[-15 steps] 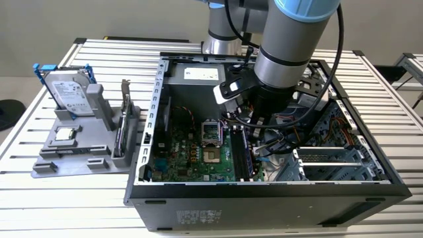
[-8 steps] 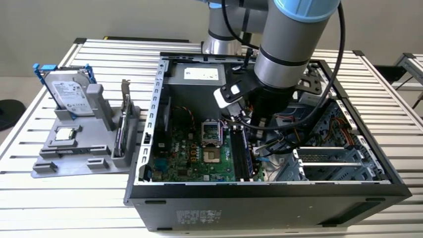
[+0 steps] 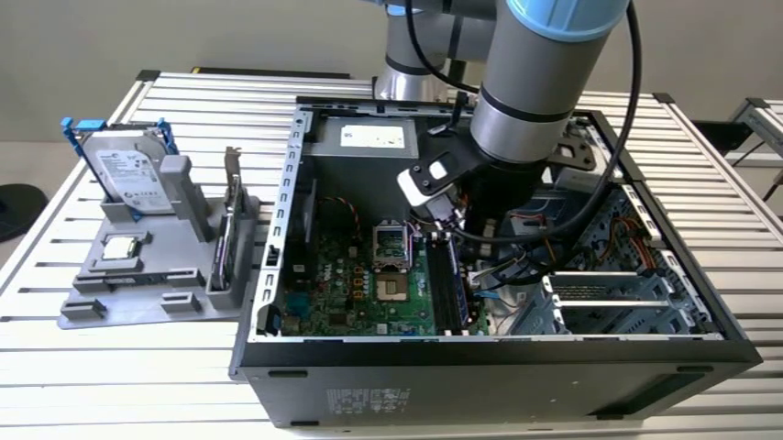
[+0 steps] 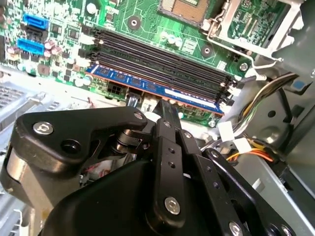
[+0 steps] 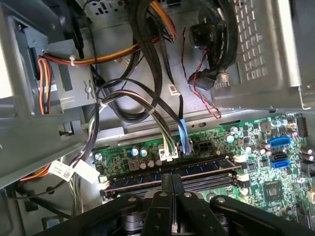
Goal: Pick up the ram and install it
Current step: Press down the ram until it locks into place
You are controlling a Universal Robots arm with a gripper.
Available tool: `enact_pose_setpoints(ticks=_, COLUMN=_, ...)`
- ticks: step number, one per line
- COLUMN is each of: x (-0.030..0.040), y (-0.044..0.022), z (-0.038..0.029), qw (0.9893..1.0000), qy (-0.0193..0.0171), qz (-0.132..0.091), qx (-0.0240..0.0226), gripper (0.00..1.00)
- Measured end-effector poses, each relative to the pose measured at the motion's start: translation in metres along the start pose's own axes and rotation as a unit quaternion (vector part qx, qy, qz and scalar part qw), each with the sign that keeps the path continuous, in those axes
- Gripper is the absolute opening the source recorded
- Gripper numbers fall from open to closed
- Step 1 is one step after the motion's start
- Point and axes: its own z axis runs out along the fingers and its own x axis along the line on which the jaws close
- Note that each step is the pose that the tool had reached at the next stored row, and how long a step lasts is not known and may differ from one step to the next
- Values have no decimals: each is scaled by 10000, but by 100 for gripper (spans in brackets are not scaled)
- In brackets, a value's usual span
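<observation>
The ram [image 4: 152, 88] is a long blue board with a row of chips, standing on edge in the outermost memory slot of the green motherboard [image 4: 147, 24]. In the first wrist view the ram [image 5: 197, 169] runs along the slots, just past my fingertips. My gripper [image 4: 165, 105] is shut, its two black fingers [image 5: 166, 196] pressed together with nothing between them. The tip sits right at the ram's top edge, near its middle. In the exterior view my gripper [image 3: 453, 225] reaches down inside the open computer case [image 3: 490, 353], over the memory slots.
Cable bundles [image 5: 147, 98] and the metal drive cage [image 5: 266, 54] crowd the case beside the slots. The empty processor socket [image 3: 388, 243] lies close by. Outside the case, a grey holder [image 3: 147, 293] carries a hard drive [image 3: 128, 174], a small square chip [image 3: 120, 247] and a thin upright board [image 3: 226, 229].
</observation>
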Motion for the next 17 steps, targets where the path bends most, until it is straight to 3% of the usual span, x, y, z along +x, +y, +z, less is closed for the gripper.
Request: enact_pose_setpoints(ticks=17, x=0, y=0, z=4, qw=9987, qy=5, qz=-514, qx=-6, gripper=0)
